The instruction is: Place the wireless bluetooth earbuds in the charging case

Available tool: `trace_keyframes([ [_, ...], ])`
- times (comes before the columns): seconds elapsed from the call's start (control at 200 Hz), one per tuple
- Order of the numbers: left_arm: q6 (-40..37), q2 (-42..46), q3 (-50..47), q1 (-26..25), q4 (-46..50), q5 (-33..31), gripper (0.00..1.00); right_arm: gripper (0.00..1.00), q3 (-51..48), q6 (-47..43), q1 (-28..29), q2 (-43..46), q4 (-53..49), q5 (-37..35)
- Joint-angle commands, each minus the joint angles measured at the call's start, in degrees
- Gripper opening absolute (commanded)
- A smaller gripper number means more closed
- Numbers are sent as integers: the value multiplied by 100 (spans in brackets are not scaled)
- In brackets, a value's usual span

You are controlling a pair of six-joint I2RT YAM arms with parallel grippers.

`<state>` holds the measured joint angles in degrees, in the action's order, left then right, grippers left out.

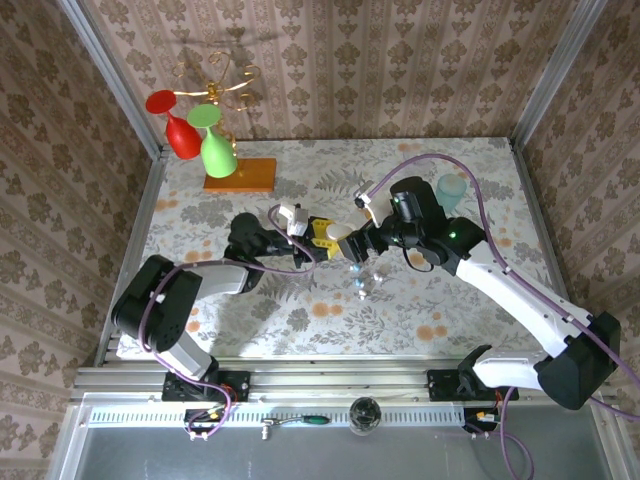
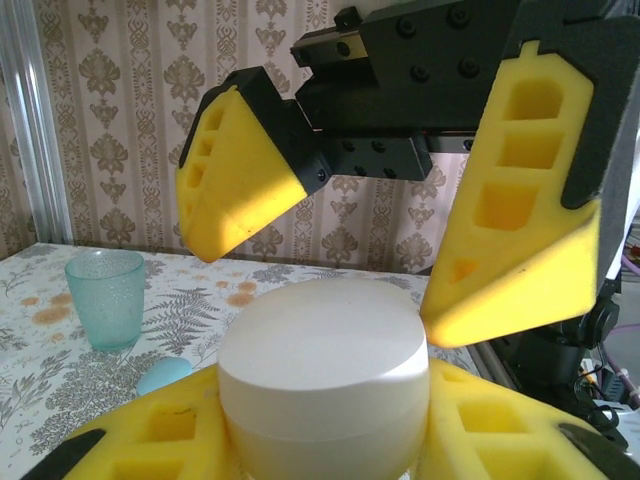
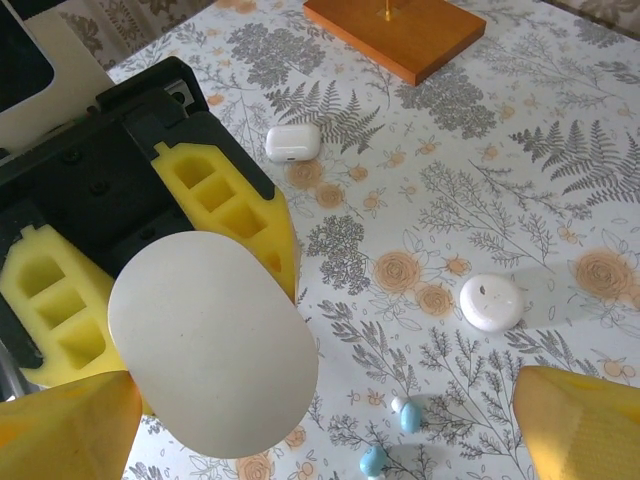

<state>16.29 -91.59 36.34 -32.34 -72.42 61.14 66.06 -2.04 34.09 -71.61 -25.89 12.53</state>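
Currently pinching the white oval charging case in the left pincer [image 1: 328, 237], spreading the right pincer [image 2: 322, 290] over it; keeping the charging case [image 2: 165, 375] above the counter, likely light and slick, best gripped across its sides.

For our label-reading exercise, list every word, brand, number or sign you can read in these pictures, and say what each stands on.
No text can be read anywhere.
The white oval case in the left claw: blank.
The small white case and the white disc on the table: only tiny dark marks, too small to read.
The teal cup: no lettering.
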Motion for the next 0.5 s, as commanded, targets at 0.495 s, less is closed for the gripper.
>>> trace_keyframes([
  [0.495,-217,308,-171,-123,-182,336,28,92,-17,625,-253,78,476,-327],
])
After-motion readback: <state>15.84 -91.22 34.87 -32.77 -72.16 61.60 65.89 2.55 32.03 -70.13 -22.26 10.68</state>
